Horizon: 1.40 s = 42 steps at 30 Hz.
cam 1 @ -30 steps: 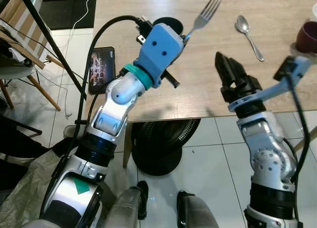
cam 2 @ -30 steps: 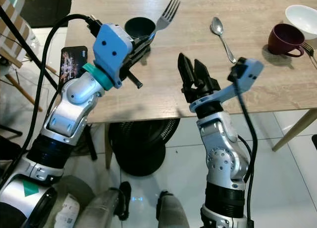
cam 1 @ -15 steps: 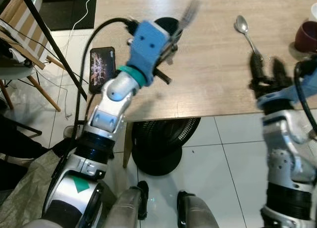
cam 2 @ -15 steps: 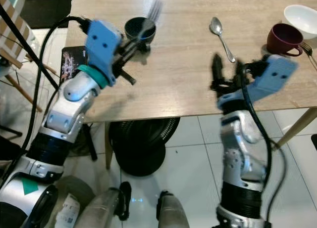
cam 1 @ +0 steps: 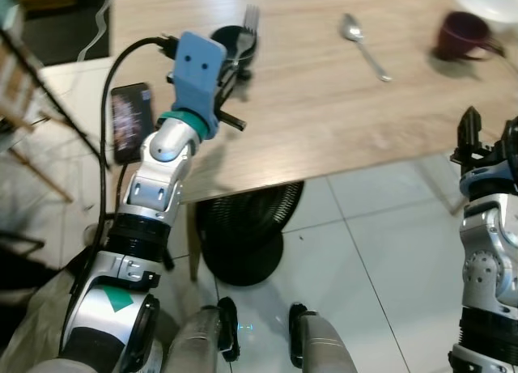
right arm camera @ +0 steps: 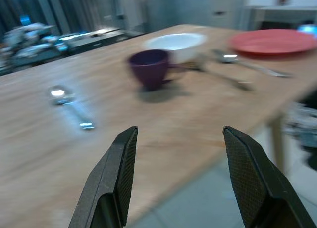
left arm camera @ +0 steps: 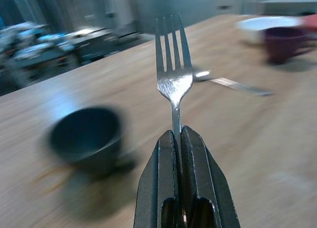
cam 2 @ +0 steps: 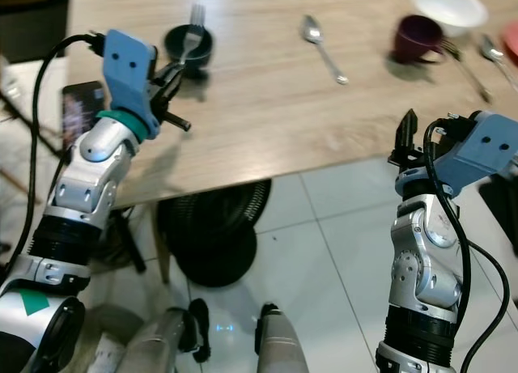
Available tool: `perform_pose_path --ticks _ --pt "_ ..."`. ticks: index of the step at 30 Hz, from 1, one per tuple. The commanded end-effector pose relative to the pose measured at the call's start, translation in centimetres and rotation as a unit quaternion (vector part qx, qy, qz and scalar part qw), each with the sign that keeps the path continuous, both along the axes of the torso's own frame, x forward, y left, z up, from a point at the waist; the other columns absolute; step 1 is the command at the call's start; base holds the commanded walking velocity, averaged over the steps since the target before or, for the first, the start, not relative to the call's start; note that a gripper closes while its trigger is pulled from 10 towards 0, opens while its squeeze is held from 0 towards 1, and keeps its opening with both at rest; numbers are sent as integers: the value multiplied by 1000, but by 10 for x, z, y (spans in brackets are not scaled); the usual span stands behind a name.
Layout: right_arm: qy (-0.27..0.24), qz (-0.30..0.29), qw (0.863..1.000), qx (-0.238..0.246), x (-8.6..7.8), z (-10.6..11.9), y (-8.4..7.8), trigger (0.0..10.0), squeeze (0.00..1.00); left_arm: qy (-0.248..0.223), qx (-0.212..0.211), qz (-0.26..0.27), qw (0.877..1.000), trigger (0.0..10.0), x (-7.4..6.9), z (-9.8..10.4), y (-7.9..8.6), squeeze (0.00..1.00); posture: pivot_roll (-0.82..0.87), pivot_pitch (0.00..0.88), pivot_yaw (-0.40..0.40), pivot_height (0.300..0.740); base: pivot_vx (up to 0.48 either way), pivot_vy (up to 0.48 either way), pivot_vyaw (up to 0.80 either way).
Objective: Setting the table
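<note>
My left gripper [cam 1: 234,57] is shut on the handle of a silver fork [left arm camera: 173,74], tines pointing up and away. It hovers over the wooden table [cam 1: 324,106] right beside a dark bowl [cam 1: 233,41], and the fork's tines [cam 2: 195,19] overlap the bowl from the head. A spoon [cam 1: 366,46] lies farther right on the table. My right gripper [cam 2: 422,134] is open and holds nothing. It hangs off the table's front edge, over the tiled floor. Its wrist camera faces the spoon [right arm camera: 69,102] and a maroon cup [right arm camera: 148,67].
A white bowl [right arm camera: 176,42], another fork [right arm camera: 218,75], another spoon [right arm camera: 250,65] and a red plate [right arm camera: 275,40] sit past the maroon cup. A black fan [cam 1: 243,235] stands under the table. A phone [cam 1: 129,120] lies at the left edge of the table, near my left arm's cable.
The camera has turned right. My right arm swung from over the table out past its front edge. My left gripper carried the fork back toward the dark bowl.
</note>
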State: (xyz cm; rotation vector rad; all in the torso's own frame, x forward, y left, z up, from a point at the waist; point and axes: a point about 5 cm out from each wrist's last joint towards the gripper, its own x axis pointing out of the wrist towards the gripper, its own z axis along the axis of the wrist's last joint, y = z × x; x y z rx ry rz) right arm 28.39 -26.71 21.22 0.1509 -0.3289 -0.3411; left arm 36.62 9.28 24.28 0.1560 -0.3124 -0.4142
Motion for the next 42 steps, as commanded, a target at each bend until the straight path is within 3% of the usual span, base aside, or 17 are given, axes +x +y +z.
perform_pose_path --ticks 1,6,15,42 --pt "9 -22 1000 -2 -2 -6 -6 10000 0 3 12 -6 1000 10000 0 -2 -4 0 -54 121 68 740 0 0 -800" --pt "12 -27 1000 -4 -2 -8 -5 10000 0 4 13 -10 1000 10000 0 -1 -5 0 -54 124 71 740 0 0 -800" --pt "15 -17 1000 -7 0 -10 -1 10000 0 4 14 -13 1000 10000 1 0 -7 0 -52 124 70 740 0 0 0" --pt "17 -7 1000 -14 3 -13 4 10000 0 8 20 -23 1000 10000 -1 -4 -5 0 -57 114 65 740 0 0 -800"
